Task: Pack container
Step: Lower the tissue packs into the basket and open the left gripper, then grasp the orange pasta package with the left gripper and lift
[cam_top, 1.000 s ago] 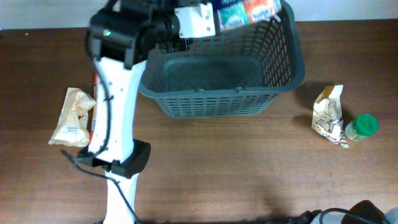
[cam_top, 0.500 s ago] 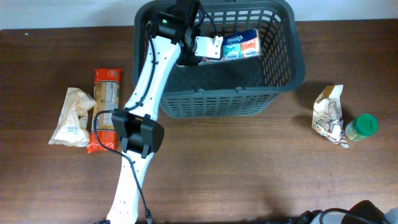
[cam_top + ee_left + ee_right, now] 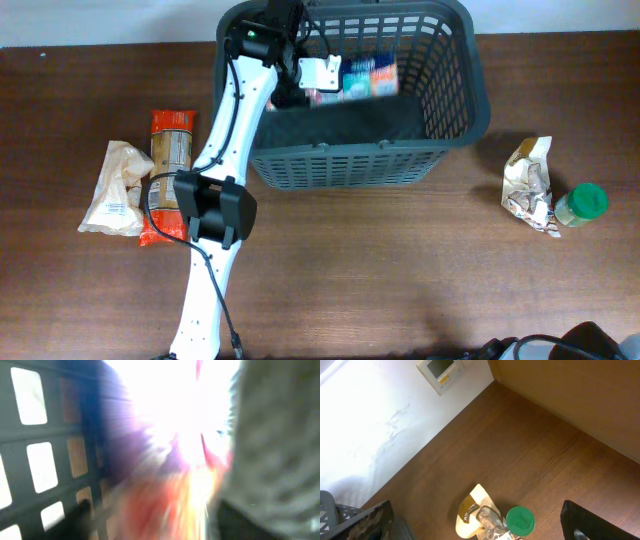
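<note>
You see the left tool (image 3: pixel 325 82) inside the container (image 3: pixel 457 110), beside a blurred tissue pack (image 3: pixel 362 78); you cannot tell its grip. The right tool (image 3: pixel 480 525) stands released.

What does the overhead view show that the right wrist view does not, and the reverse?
Only overhead: the left arm, a colourful pack inside the basket, an orange packet and a beige bag. Only right wrist: a white wall panel. Both: the basket, a crumpled bag and a green-capped jar.
</note>
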